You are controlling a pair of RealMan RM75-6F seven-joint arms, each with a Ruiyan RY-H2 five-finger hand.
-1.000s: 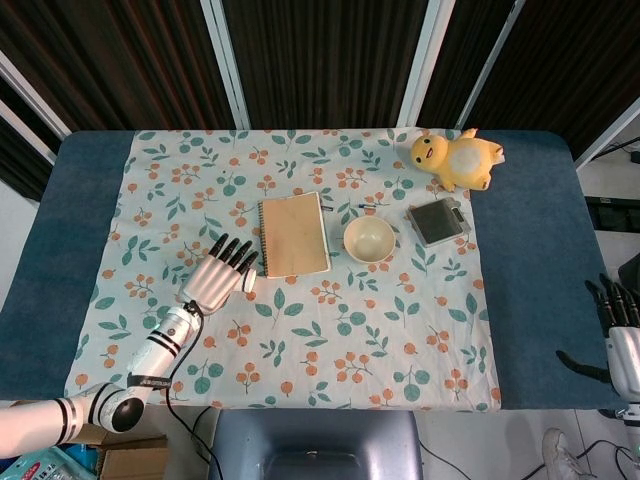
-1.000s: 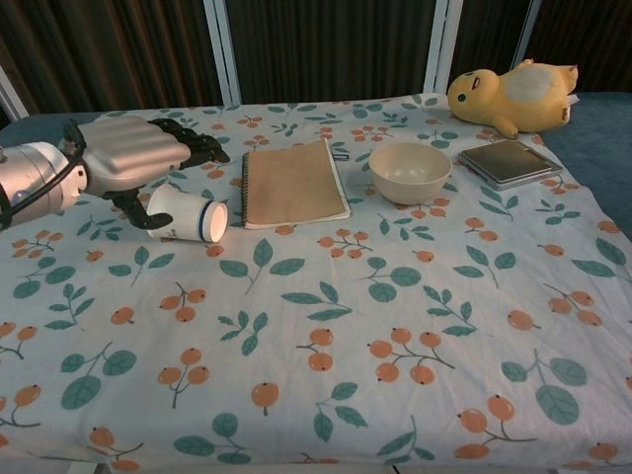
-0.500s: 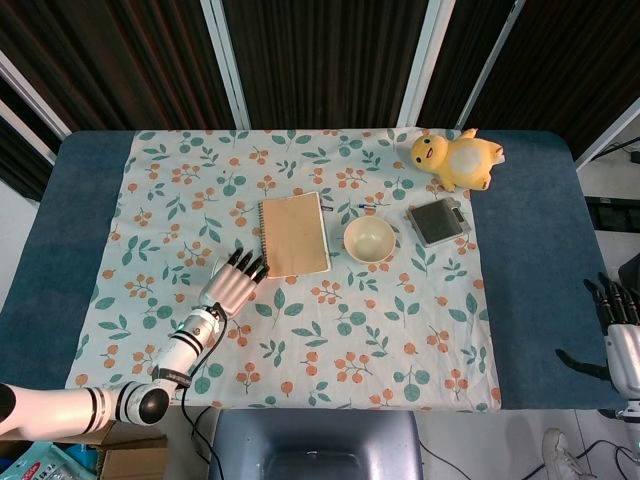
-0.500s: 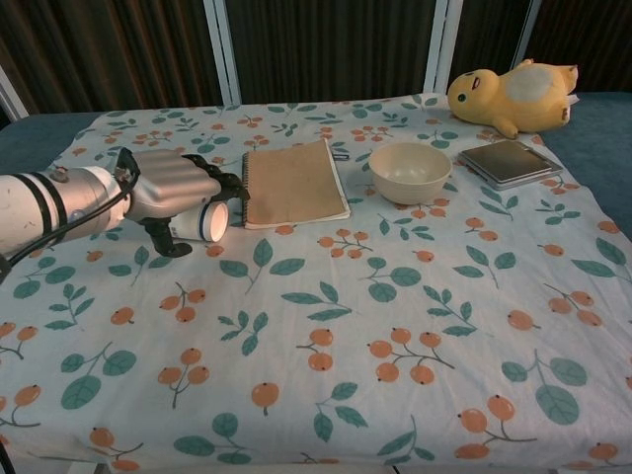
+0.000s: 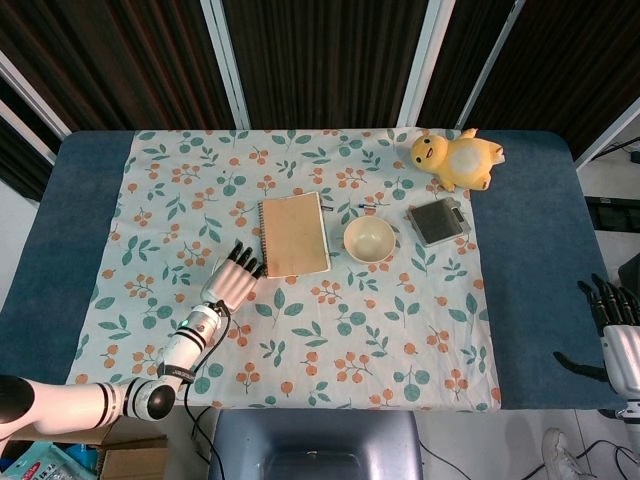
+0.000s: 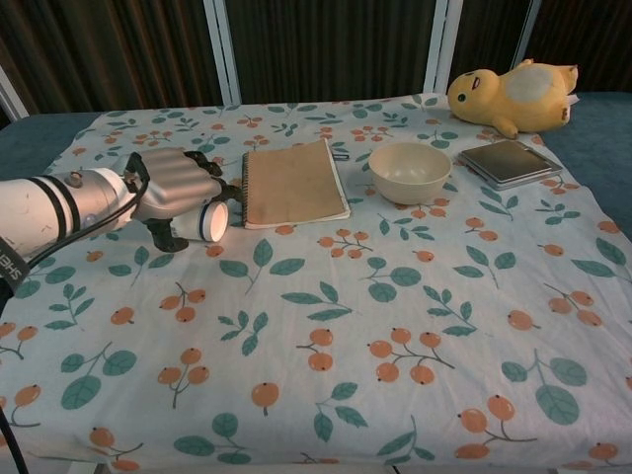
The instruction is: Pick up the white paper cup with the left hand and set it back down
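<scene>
Nearest the cameras, the left robot hand [image 6: 176,184] lies palm-down over the white paper cup [image 6: 200,221], which rests on its side on the cloth-covered surface [image 6: 395,326], mouth toward the chest camera, just left of the notebook [image 6: 292,183]. Over the last second the hand has come down from a higher hover and drawn in over the cup, its fingers now draped over the upper wall and the thumb reaching down on the cup's left side. The cup itself has not shifted and remains on the cloth. Judged from this, the grasp is being closed but the lift has not begun; whether the fingers actually press the wall cannot be told, since the hand covers the contact.

In the head view the left robot hand [image 5: 232,281] hides the cup entirely. The right robot hand [image 5: 612,322] sits at the frame's right edge, well apart from the work, fingers spread and holding nothing; its lower part is cut off.

Farther back stand the bowl [image 6: 410,172] and a grey flat case [image 6: 511,161], of uncertain kind. A small dark item at the notebook's far corner is too small to identify. Farthest lies the yellow plush toy [image 6: 512,94].
</scene>
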